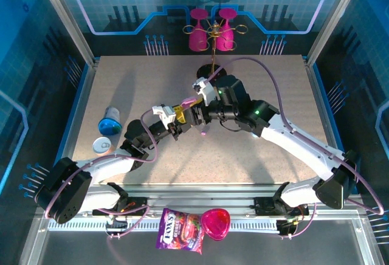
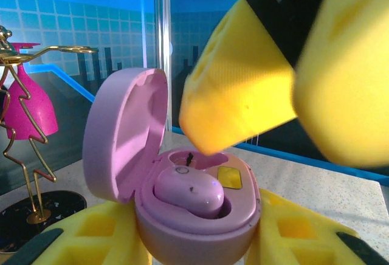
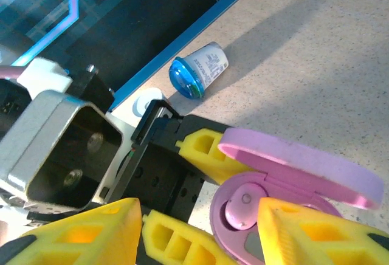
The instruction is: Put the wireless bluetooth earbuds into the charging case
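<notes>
Left wrist view: left hand [image 2: 197, 247] pinching the open lilac charging case [image 2: 121, 137] near the table's [image 1: 121, 89] middle. One lilac earbud [image 2: 189, 193] sits in its left well. Right hand [image 2: 276, 128] hangs just above, fingers spread.

Earbud [image 2: 188, 192] in charging case [image 2: 194, 225], case within left tool [image 2: 194, 244], right tool [image 2: 296, 82] just above
</notes>
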You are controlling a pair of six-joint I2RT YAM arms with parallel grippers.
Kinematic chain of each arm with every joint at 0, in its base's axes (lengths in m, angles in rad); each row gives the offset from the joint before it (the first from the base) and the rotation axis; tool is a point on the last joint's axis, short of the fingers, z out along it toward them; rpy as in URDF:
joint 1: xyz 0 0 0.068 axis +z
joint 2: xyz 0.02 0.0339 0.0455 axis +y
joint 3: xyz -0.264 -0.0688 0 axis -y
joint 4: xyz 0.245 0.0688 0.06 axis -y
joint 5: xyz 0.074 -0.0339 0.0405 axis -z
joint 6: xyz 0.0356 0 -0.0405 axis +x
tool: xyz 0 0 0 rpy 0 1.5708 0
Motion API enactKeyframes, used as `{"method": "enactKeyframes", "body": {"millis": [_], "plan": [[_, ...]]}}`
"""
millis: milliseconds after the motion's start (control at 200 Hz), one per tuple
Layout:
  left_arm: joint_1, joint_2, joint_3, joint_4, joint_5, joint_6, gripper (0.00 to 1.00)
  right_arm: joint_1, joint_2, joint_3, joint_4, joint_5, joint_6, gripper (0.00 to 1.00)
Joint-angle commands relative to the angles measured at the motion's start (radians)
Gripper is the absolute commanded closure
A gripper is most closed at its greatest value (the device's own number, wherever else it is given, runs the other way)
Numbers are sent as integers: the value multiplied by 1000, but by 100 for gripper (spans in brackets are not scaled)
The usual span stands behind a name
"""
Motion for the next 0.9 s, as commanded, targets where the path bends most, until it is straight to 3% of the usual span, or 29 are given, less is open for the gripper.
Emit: {"method": "enactKeyframes", "body": {"millis": [0,195,335,520,896], "plan": [[23,-5,2,83,-1,-20,73,-17,-88,-64,57,-55,-33,46],[79,-67,-26,65,-18,-42,73,-106,-244,-260,159,-40,58,47],[86,-145,-35,-11,-37,-19,73,-192,-253,-404,223,37,163,48],[86,-225,-32,-85,-33,-9,73,-229,-110,-473,204,134,246,50],[86,-244,-22,-116,-10,-1,73,-130,256,-500,486,63,452,52]]}}
